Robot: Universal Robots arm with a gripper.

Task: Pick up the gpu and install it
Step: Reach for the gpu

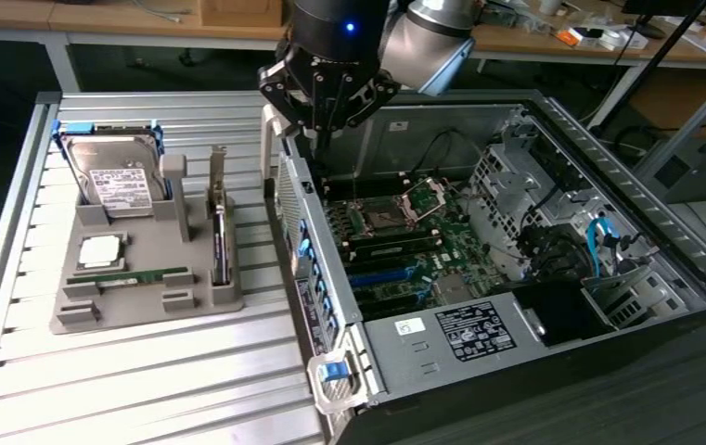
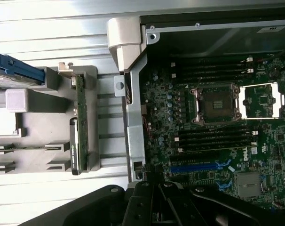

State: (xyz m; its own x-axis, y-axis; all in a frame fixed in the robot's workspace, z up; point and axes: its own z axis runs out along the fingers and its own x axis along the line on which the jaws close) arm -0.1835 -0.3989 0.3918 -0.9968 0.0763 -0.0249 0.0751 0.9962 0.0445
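As I count them: one open computer case (image 1: 686, 269), one motherboard (image 1: 415, 250), one grey holder (image 1: 142, 311), one gpu (image 1: 219, 236), one hard drive (image 1: 118, 181), one memory stick (image 1: 130, 275), one square silver chip (image 1: 101, 250), one claw (image 1: 324, 146).

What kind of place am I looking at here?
Probably a robotics lab or workshop bench: a robot arm hangs over an open computer case on a slatted metal table, a grey parts tray sits beside it, and cluttered desks stand behind.
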